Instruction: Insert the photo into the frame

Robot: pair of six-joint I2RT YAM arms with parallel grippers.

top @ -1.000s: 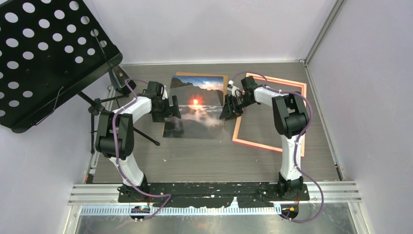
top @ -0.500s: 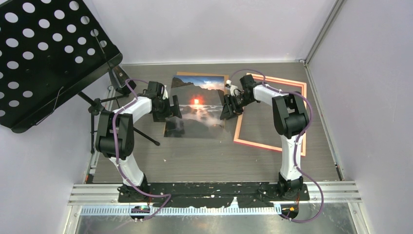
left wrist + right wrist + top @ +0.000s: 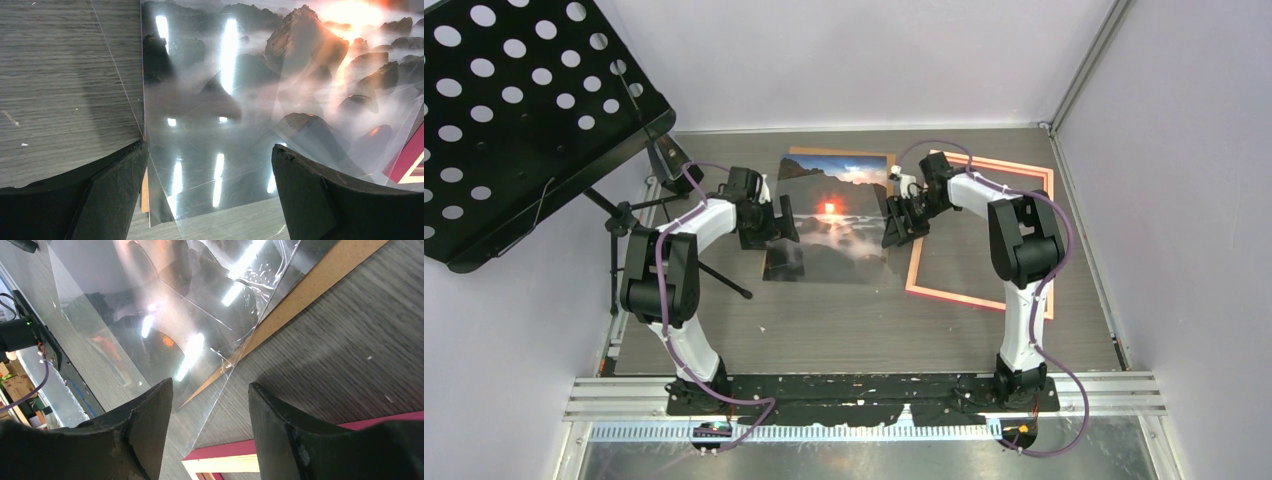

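- Down at 6 o'clock, both arms are bolted to the near edge of the grey table (image 3: 844,335) and reach up toward the middle.
- Next, the left gripper (image 3: 210,150) sits at the 9 o'clock edge of the photo (image 3: 829,215). Its jaws are wide apart and hold nothing. The shiny picture lies below and between them.
- The right gripper (image 3: 210,385) sits at the photo's 3 o'clock edge. Its jaws are apart too, and bare table shows between them.
- A thin see-through sheet (image 3: 227,365) lies over the picture. One corner sticks out past the edge, near the right jaws.
- The photo lies flat in the middle of the table, picture side up, with the orange sun toward 12 o'clock.
- A brown board (image 3: 836,152) lies under the photo. It peeks out at the 12 o'clock and 3 o'clock edges.
- The frame (image 3: 969,299) lies flat at 3 o'clock from the photo, just beside it and a bit crooked. The photo is not in it. The right arm crosses over it.
- Far off at 10 o'clock, a black music stand (image 3: 514,110) with round holes leans over the table's corner.
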